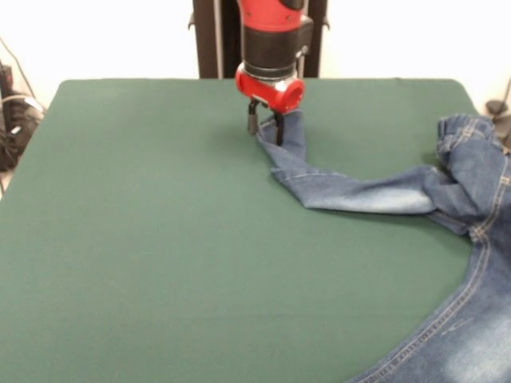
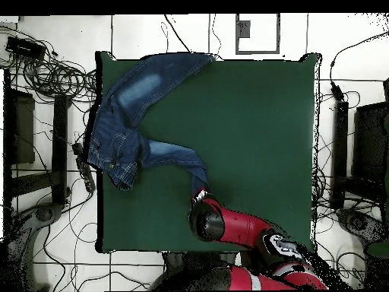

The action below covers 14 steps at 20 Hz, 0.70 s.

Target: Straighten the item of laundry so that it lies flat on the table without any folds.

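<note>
Blue jeans lie crumpled at the right side of the green table, the waist bunched up and one leg running off the near right corner. The other leg stretches left across the cloth to its cuff. My gripper stands upright over that cuff, its black fingers down at the table and open at the cuff's edge. From overhead, the jeans fill the table's left side, and the thin leg ends under my red wrist, which hides the fingers.
Cables and black stands surround the table on the floor. The jeans reach over the table's left edge in the overhead view. Green cloth left of the gripper in the front view is bare.
</note>
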### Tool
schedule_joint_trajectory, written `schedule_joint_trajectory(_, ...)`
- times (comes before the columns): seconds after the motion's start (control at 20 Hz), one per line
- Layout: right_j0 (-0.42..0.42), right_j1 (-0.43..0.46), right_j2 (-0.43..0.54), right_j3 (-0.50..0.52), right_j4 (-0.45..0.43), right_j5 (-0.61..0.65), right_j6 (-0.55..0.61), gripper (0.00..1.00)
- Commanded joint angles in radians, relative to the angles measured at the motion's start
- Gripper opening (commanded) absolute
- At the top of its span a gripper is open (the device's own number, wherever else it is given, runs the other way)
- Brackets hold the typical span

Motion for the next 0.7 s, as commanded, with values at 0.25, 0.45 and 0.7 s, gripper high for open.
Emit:
schedule_joint_trajectory(0.25,0.041,0.077,0.061,-0.068,0.035,-0.074,0.128,0.0)
schedule_joint_trajectory(0.45,0.057,0.076,0.045,-0.07,0.041,-0.08,0.131,0.0)
schedule_joint_trajectory(0.7,0.065,0.07,0.032,-0.072,0.047,-0.072,0.131,0.0)
